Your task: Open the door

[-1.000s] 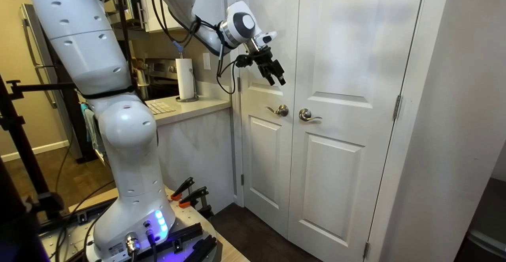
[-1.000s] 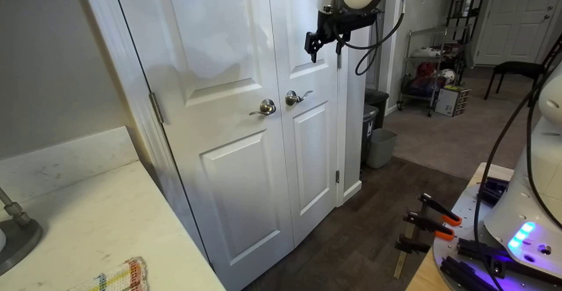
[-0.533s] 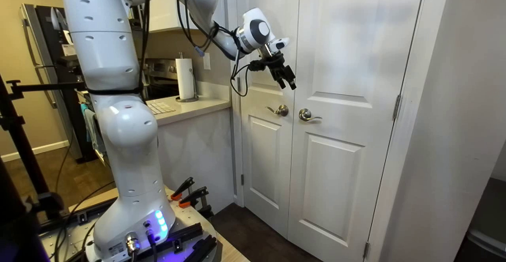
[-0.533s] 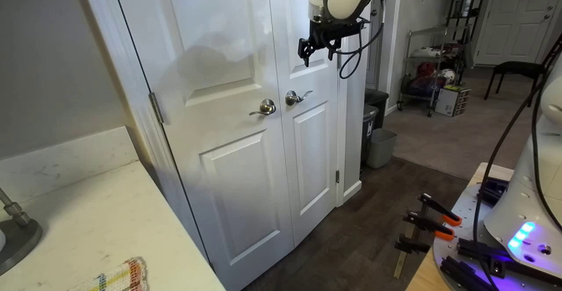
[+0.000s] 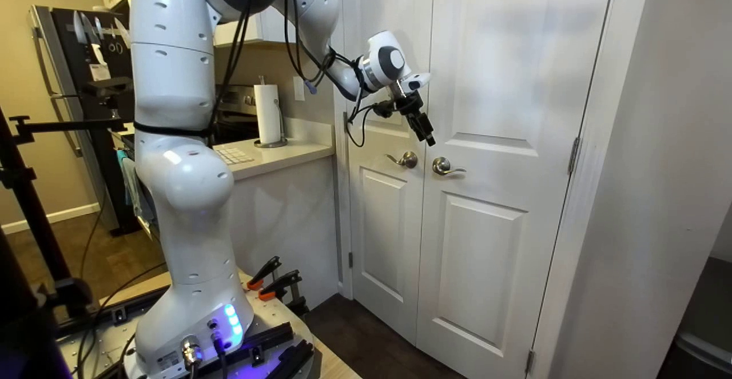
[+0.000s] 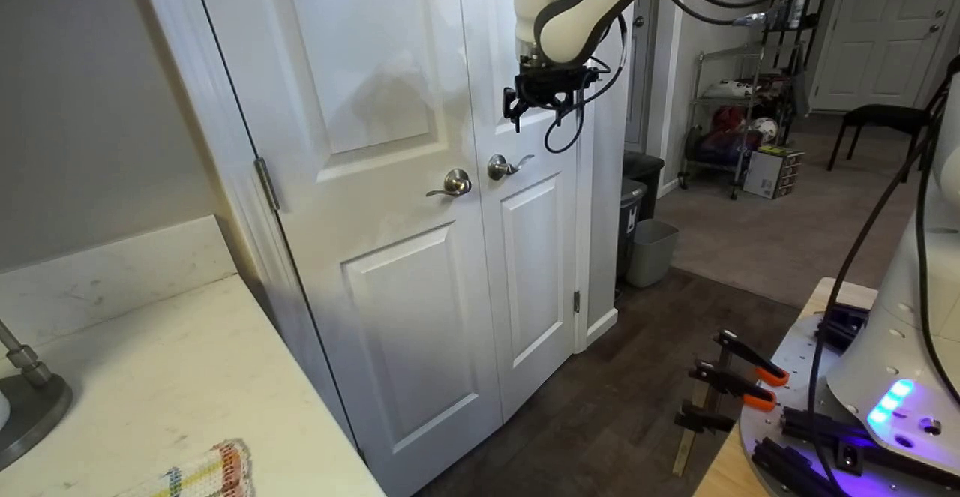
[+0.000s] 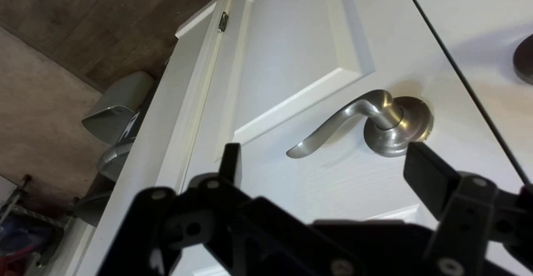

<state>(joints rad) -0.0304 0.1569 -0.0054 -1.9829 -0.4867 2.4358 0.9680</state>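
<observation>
The door point(image 5: 486, 270) is the tall white panelled leaf on the right in both exterior views, standing closed against its neighbour. Its silver lever handle point(image 7: 391, 118) sits near the seam, the lever slanting down to the left in the wrist view. My gripper point(image 7: 324, 147) is open, black fingers spread wide with nothing between them. Seen from the wrist, the handle lies beyond the fingertips, apart from them, its rosette partly overlapped by the right finger. In an exterior view the gripper point(image 6: 537, 124) hangs above the handle point(image 6: 510, 167); another shows it point(image 5: 425, 139) just above both handles.
The matching white leaf point(image 6: 405, 332) carries its own handle point(image 6: 454, 182) close beside the door's. A counter point(image 5: 286, 159) with a paper towel roll point(image 5: 267, 113) adjoins that leaf. A grey bin point(image 6: 652, 253) stands past the door frame. Clamps point(image 5: 280, 287) stick out from the robot's base.
The arm has swung toward the doors and lowered, bringing the gripper down near the handles. The gripper has also turned somewhat. Neither leaf nor handle has moved.
</observation>
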